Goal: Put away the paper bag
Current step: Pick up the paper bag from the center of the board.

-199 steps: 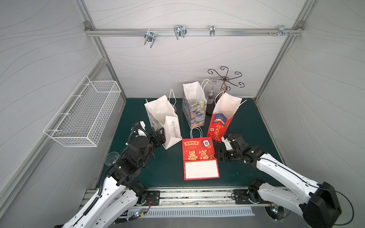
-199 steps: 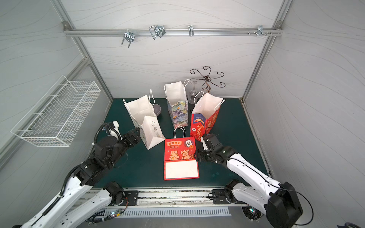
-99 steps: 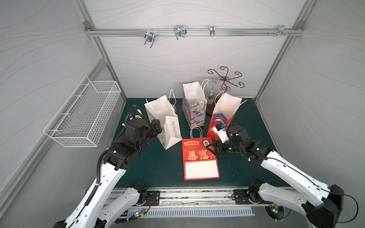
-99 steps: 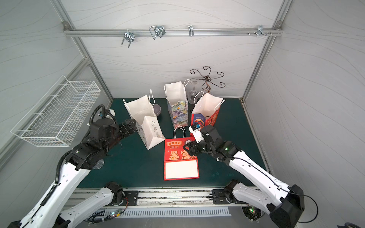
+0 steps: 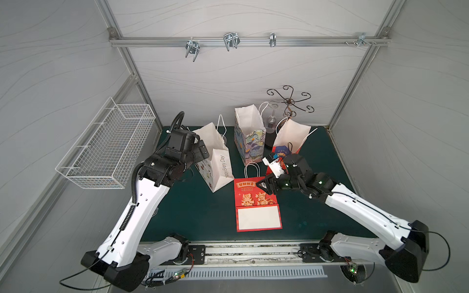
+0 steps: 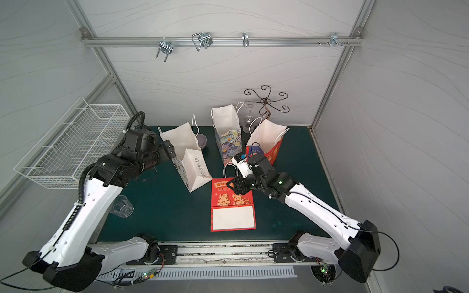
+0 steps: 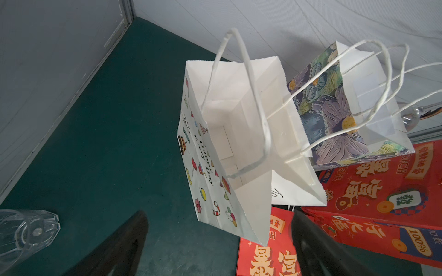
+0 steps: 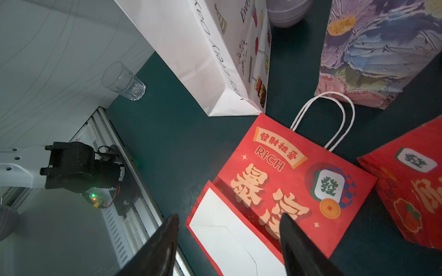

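Two grippers gape empty: left gripper (image 7: 215, 246) wide at the upright white bag's (image 5: 215, 162) rim, right gripper (image 8: 227, 241) part-open over the flat red bag (image 5: 256, 203) beside it, presumably for lifting.

flat bag (image 5: 256, 200): red, gold characters, white base
white bag (image 5: 215, 162): party icons
tall bag (image 5: 250, 144): purple-blue flowers
bench (image 5: 203, 208): dark green
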{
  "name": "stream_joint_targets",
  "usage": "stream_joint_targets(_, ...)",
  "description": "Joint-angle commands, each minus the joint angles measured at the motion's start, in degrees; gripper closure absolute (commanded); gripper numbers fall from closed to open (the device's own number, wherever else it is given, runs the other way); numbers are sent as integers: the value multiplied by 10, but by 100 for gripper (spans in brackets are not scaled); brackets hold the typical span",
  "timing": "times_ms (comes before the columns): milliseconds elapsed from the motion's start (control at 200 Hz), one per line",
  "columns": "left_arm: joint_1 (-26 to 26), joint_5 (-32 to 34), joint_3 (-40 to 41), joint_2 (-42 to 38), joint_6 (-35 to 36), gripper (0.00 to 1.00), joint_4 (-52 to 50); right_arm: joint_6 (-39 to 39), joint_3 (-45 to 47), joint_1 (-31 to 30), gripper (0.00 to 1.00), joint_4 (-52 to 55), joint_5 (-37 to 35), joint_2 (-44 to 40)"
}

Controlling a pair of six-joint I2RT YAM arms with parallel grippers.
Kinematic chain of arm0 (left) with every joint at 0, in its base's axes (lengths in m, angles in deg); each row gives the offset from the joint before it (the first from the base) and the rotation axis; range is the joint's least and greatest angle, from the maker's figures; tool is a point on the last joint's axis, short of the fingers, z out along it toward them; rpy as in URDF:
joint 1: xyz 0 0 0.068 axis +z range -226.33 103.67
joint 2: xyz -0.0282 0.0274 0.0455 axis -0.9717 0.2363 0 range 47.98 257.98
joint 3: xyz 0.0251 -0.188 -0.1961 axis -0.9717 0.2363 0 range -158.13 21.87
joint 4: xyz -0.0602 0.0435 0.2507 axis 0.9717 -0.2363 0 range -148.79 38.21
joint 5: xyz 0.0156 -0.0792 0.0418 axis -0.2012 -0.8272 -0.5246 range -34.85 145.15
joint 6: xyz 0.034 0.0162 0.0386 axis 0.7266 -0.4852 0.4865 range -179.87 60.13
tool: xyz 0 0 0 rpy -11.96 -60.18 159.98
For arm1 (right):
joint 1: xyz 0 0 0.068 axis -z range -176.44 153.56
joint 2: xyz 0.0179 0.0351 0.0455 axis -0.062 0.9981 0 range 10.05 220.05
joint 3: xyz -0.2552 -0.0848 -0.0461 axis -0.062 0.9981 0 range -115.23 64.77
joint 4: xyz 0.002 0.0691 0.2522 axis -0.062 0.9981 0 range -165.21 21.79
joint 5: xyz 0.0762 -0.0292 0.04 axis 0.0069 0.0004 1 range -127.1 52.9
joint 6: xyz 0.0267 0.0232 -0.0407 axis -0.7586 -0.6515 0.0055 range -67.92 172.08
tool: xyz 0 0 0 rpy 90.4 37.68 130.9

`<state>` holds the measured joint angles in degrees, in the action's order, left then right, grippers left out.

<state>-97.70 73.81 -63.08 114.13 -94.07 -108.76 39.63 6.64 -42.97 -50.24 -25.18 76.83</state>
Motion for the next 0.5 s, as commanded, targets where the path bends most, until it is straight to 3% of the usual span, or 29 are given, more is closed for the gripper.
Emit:
stream_joint_targets(0, 4, 15, -31, -4, 4, 5, -15, 19, -28, -12, 33, -22, 7, 28)
stream_joint_targets(225, 4, -2, -29, 3, -7, 5, -33, 29, -47, -19, 33, -36, 15, 63)
stream_joint_targets(495, 2, -49, -48, 65, -44, 6, -55, 25, -33, -19, 33, -31, 1, 55)
